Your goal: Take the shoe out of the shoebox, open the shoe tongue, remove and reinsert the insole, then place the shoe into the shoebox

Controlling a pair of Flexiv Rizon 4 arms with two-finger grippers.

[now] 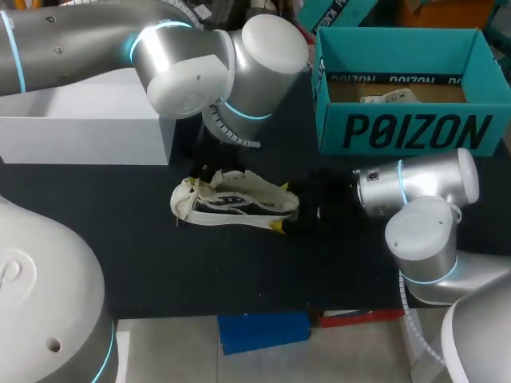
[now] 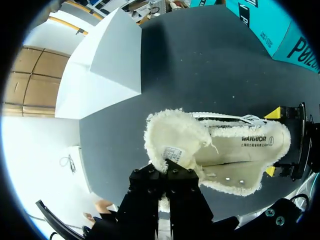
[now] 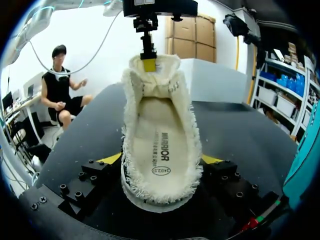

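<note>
A white fleece-lined shoe (image 1: 231,201) lies on the black table, its heel toward my right arm. Its insole (image 3: 161,145) shows inside. My left gripper (image 2: 167,169) is shut on the raised fleece tongue (image 2: 172,137); from the right wrist view it (image 3: 149,64) pinches the tongue's far tip from above. In the head view its yellow fingertips show at the tongue. My right gripper (image 3: 161,160) clasps the heel, one yellow-tipped finger (image 3: 112,158) on each side. It (image 1: 287,217) lies low on the table. The teal shoebox (image 1: 399,132) stands open at the back right.
A white box (image 1: 88,120) stands at the back left, close to the left arm. The other shoe lies inside the shoebox. Bare black table (image 1: 200,271) stretches in front of the shoe.
</note>
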